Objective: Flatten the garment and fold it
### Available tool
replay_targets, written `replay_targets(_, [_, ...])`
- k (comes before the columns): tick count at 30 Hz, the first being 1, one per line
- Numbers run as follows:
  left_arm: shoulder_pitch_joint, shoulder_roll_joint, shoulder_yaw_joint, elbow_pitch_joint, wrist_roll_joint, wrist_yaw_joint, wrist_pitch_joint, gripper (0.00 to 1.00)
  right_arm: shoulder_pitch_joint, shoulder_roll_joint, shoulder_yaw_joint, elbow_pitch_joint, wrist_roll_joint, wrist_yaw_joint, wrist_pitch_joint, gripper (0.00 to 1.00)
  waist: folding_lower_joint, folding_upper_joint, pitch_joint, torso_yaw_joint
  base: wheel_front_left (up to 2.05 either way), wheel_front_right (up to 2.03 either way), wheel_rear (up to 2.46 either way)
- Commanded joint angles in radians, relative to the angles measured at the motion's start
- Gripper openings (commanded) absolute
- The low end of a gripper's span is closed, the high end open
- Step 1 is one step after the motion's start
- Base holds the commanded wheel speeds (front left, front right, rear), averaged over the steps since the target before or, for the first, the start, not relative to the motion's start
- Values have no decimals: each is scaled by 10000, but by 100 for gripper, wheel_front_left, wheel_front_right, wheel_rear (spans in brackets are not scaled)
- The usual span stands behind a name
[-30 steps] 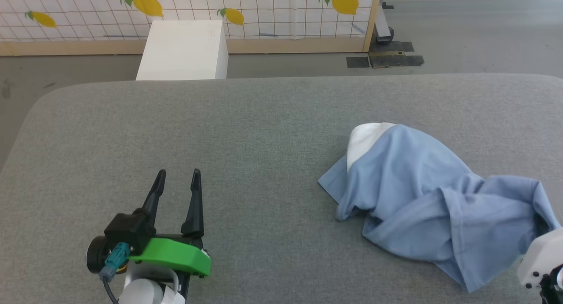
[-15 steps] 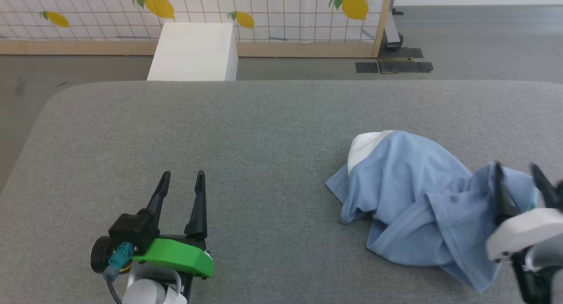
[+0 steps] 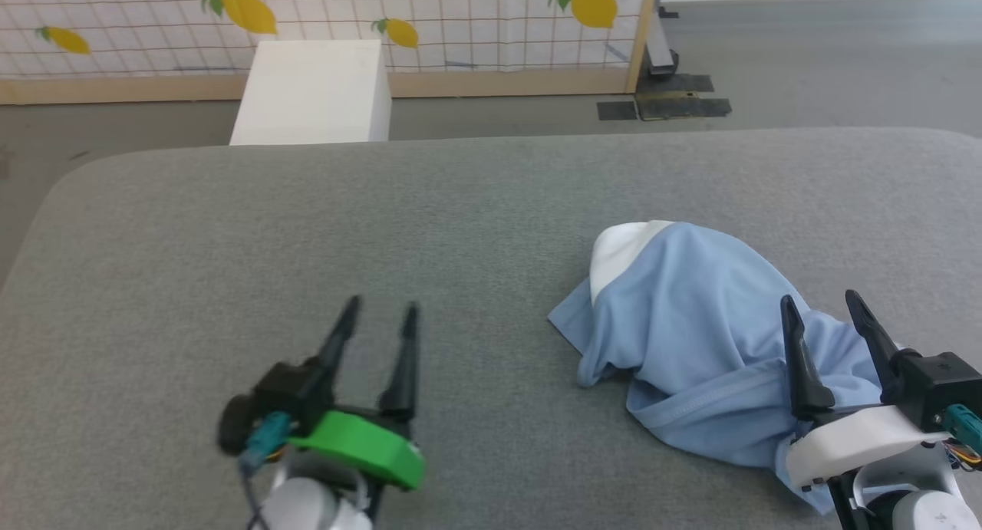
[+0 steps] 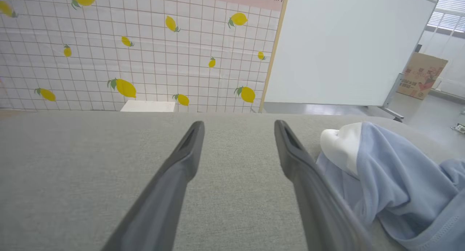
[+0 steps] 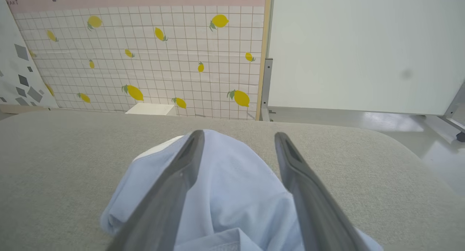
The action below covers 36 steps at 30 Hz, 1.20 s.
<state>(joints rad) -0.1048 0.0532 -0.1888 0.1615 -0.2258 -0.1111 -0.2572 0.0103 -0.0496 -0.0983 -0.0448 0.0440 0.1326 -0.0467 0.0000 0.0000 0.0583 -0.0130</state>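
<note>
Progress: nothing of the task is complete.

The garment (image 3: 690,323) lies in a rumpled heap on the right half of the grey counter (image 3: 383,208), nearer the front edge than the back. It is humped in the middle and the cloth is doubled over itself in several loose rolls. The white neck panel (image 3: 617,250) sits at the far left top of the heap. A stitched edge runs along the near side, but I cannot say whether it is a hem or a sleeve opening. No sleeve is laid out and no part lies flat. There is no deliberate fold anywhere.

The left tool (image 3: 383,304) hangs over bare counter, well apart from the garment to its right. Its jaws are spread wide with nothing between them.

The right tool (image 3: 818,297) is at the near right end of the heap, fingers pointing across it. Its jaws are also fully spread and they grip no cloth. From the right wrist view the fabric runs under and between the fingers. Whether they brush it is not clear.

Outstanding, in my judgement: find two edges or corners, draw the cloth out to full spread, and smooth it. The folding comes after that, so the whole job remains.
</note>
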Motion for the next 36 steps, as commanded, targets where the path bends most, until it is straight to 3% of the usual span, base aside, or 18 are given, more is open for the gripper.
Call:
replay_targets(1, [-415, -28, -441, 154, -201, -63, -45, 100, 42, -7, -22, 40, 4, -19, -149, 100, 0, 0, 167, -306, 0, 0, 0])
replay_targets(6, [-1454, -29, -2240, 1164, -1188, -38, 279, 100, -201, -7, -27, 155, 79, -19, -252, 100, 0, 0, 444, -947, 0, 0, 0])
replay_targets(9, [-2124, -29, -3035, 2068, -1727, 280, 1040, 100, -352, -7, 75, 263, 181, -19, -291, 100, 0, 0, 624, -1441, 0, 0, 0])
replay_targets(13, [-2680, -29, -3566, 2952, -2347, 651, 2000, 100, -469, -7, 230, 442, 365, -19, -385, 100, 0, 0, 820, -2054, 0, 0, 0])
replay_targets(18, [-2991, -29, -4017, 3591, -3004, 719, 3436, 100, -459, -7, 167, 692, 549, -19, -511, 100, 0, 0, 967, -2403, 0, 0, 0])
replay_targets(23, [-3203, -29, -4061, 3904, -3100, 911, 3897, 100, -517, -7, 210, 829, 730, -19, -573, 100, 0, 0, 985, -2470, 0, 0, 0])
replay_targets(24, [-3250, -28, -4057, 3936, -3085, 950, 3883, 97, -537, -7, 236, 838, 761, -19, -581, 100, 0, 0, 971, -2458, 0, 0, 0])
replay_targets(25, [-3292, -27, -4034, 3942, -3062, 999, 3801, 51, -551, -7, 243, 844, 772, -19, -589, 100, 0, 0, 955, -2434, 0, 0, 0])
replay_targets(27, [-3377, -24, -3992, 3923, -2984, 1076, 3486, 0, -567, -7, 247, 867, 779, -19, -594, 100, 0, 0, 901, -2345, 0, 0, 0])
replay_targets(33, [-3390, 89, -3509, 3594, -2880, 1501, 2024, 0, -523, -7, 212, 892, 766, -19, -584, 100, 0, 0, 699, -1931, 0, 0, 0])
replay_targets(34, [-3290, 305, -2989, 3066, -2869, 1915, 1089, 0, -487, -7, 189, 845, 762, -19, -568, 100, 0, 0, 622, -1671, 0, 0, 0])
replay_targets(36, [-3202, 535, -2588, 2584, -2836, 2252, 610, 0, -473, -7, 148, 826, 774, -19, -556, 100, 0, 0, 591, -1498, 0, 0, 0])
